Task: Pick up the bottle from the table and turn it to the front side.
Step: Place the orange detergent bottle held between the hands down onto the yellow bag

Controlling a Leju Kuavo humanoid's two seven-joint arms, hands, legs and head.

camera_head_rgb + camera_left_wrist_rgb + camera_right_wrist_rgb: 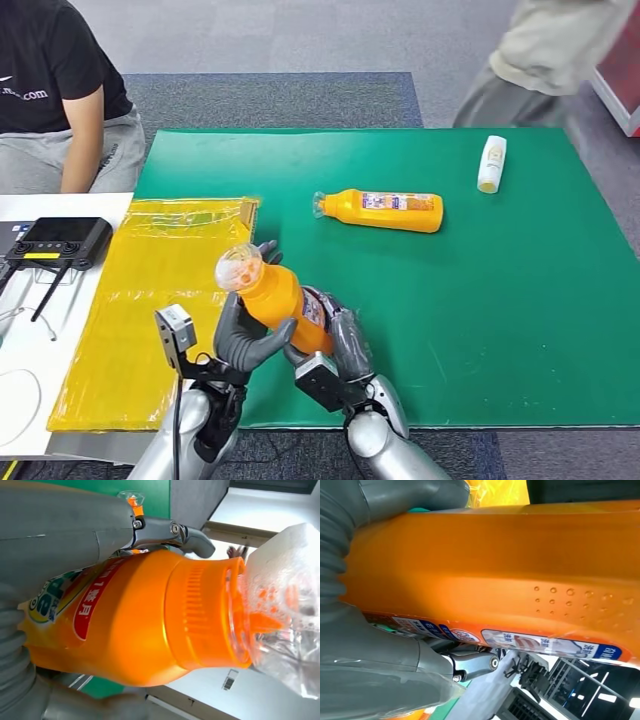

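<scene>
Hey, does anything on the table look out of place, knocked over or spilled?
No spill shows. Two containers lie on their sides on the green mat: an orange bottle mid-mat and a small white bottle near the far edge. Both hands grip a third orange bottle.

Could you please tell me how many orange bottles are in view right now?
2: one orange bottle held in both hands above the mat's near edge; another orange bottle lying on its side mid-mat.
</scene>
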